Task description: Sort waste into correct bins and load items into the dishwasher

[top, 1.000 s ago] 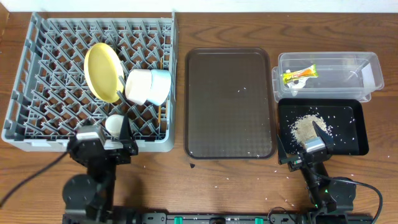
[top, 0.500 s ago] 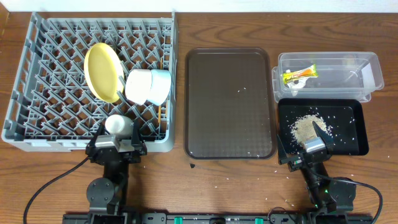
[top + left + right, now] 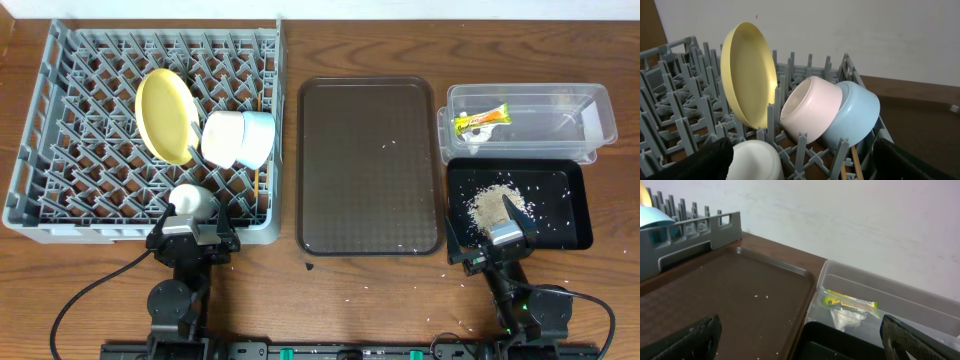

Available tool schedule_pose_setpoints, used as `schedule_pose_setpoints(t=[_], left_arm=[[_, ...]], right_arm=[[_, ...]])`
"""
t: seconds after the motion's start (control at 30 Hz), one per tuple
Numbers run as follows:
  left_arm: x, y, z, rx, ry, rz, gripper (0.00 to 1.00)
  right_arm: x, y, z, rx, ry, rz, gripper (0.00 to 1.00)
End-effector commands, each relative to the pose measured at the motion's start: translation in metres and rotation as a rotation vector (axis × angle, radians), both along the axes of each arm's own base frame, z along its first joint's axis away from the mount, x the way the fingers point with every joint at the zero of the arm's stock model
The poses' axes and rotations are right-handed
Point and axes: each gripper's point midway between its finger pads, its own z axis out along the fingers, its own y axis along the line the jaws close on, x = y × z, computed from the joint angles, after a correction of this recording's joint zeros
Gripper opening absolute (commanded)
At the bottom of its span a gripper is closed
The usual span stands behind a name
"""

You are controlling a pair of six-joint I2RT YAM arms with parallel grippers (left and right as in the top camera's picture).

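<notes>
Seemingly everything is sorted, so the risk now lies in how the arms leave. The left jaws stand wide apart and empty at the near edge of the dish rack (image 3: 60,120). The small white cup (image 3: 187,200) sits in the rack's nearest row, just beyond them and low between the two fingers, a little to the left. A careless push forward or sideways swing could clip the cup or the rack wall and tip it. It could also jolt the pale pink bowl (image 3: 225,138) and the blue bowl (image 3: 262,138), which lean together against the upright yellow plate (image 3: 165,115). The chopsticks (image 3: 258,180) lie under the bowls.

The right jaws, also apart and empty, hang over the near left corner of the black tray (image 3: 570,225), close to the rice (image 3: 490,205). Catching the rim could spill grains onto the worktop (image 3: 380,300). The wrapper (image 3: 480,121) lies in the clear box (image 3: 590,110), well apart from either arm.
</notes>
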Motion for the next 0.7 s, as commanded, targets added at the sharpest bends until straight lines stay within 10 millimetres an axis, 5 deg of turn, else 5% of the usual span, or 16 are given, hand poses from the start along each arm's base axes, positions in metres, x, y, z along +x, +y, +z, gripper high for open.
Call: schedule_pose_setpoints(t=[0.0,0.67], left_arm=[[-0.001,0.0,-0.01,0.011,0.033,-0.001,0.9],[-0.002,0.0,-0.021,0.014,0.081,-0.002,0.9]], right_arm=[[0.001,-0.005,-0.001,-0.007,-0.001,-0.021,0.99],[0.001,-0.005,-0.001,-0.007,-0.002,-0.021,0.99]])
